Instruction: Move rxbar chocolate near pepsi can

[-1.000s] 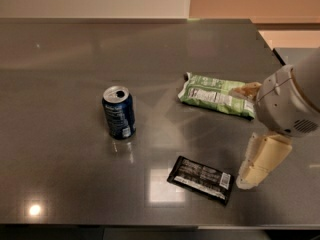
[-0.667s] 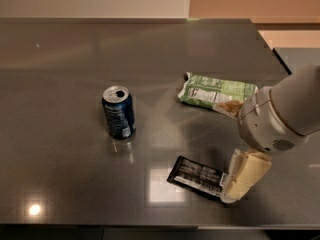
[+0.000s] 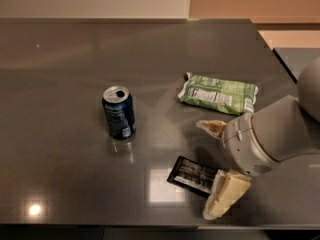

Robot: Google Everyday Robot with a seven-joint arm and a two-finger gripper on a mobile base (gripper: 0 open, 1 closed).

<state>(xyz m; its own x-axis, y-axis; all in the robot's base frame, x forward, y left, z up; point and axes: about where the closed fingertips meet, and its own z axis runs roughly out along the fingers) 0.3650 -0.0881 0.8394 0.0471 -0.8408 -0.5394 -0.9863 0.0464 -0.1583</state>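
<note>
The rxbar chocolate (image 3: pixel 190 174), a flat black wrapper with white print, lies on the dark table (image 3: pixel 65 59) near the front edge. The pepsi can (image 3: pixel 119 113), dark blue with an opened silver top, stands upright to the bar's upper left, well apart from it. My gripper (image 3: pixel 209 170) is open, with one cream finger (image 3: pixel 213 127) behind the bar's right end and the other (image 3: pixel 226 195) in front of it, overlapping that end. I cannot tell whether the fingers touch the bar.
A green-and-white crinkled snack bag (image 3: pixel 218 93) lies behind the gripper, to the right of the can. The table's front edge runs just below the bar, and its right edge is at the far right.
My gripper has moved left and down toward the bar; its fingers now stand on either side of the bar's right end. The can, bag and bar have not moved.
</note>
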